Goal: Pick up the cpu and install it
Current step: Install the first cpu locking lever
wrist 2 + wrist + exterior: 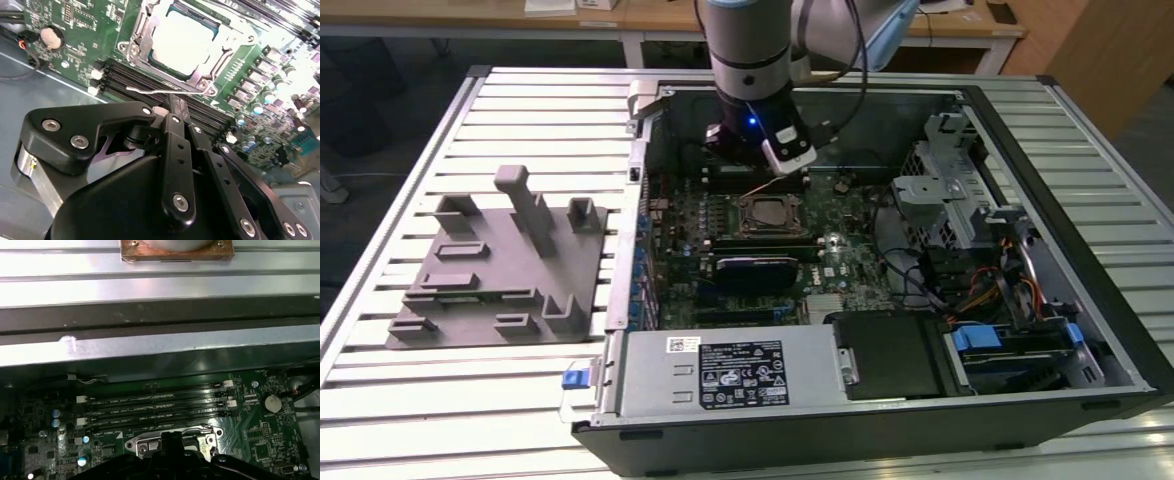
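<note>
1. The exterior view gives us the whole layout. An open black-and-grey metal computer case (pixel 854 430) lies on a ribbed aluminium table (pixel 400 400). A large grey plastic slotted fixture (pixel 500 265) sits on the table beside the case's edge on the exterior view's left. The grey robot arm (pixel 750 60) stands over the green motherboard (pixel 854 270), near the case's far edge.
2. The second wrist view brings us close to the cpu (pixel 182 42), a small flat square chip. It lies flat inside the square metal-framed socket (pixel 137 47) on the motherboard.
3. In that view the black pincer (pixel 172 104) has its fingers pressed together with nothing between them. Its tip is over the row of black memory slots (pixel 117 80) just beside the socket, apart from the chip. A thin wire lever (pixel 150 91) sticks out from the socket's corner over the slots, between the two.
4. The first wrist view adds the case's silvery wall (pixel 150 347) with table ribs beyond it. It also shows a round coin battery (pixel 271 402) on the board.
5. The chip's top is pale silvery-white, bleached by glare, with a thin darker rim along its edges.
6. In the first wrist view the pincer's body covers most of the socket. In the exterior view the socket's middle looks dark, so we cannot tell chip from frame. We also cannot tell whether the tip touches the board.
</note>
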Controlling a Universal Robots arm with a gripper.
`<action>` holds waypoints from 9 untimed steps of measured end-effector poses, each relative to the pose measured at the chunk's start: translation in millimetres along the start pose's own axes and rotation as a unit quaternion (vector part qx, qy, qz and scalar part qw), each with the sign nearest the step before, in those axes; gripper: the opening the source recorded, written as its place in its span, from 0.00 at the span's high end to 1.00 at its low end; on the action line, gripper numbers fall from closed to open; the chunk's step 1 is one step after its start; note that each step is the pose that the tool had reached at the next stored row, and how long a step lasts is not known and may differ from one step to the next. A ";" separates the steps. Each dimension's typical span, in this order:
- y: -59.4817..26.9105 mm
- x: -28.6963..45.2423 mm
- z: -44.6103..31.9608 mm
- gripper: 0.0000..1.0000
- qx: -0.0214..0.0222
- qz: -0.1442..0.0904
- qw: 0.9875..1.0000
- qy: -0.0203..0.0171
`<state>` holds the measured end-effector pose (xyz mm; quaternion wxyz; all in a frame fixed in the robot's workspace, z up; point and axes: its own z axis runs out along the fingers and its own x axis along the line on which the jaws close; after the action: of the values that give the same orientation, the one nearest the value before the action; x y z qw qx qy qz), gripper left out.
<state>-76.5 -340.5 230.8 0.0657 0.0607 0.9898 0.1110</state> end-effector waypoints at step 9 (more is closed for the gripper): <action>-1.1 -0.7 5.3 0.89 0.002 0.011 1.000 -0.014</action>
<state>-75.2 -340.5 225.6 0.0781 0.0729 0.9883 0.1084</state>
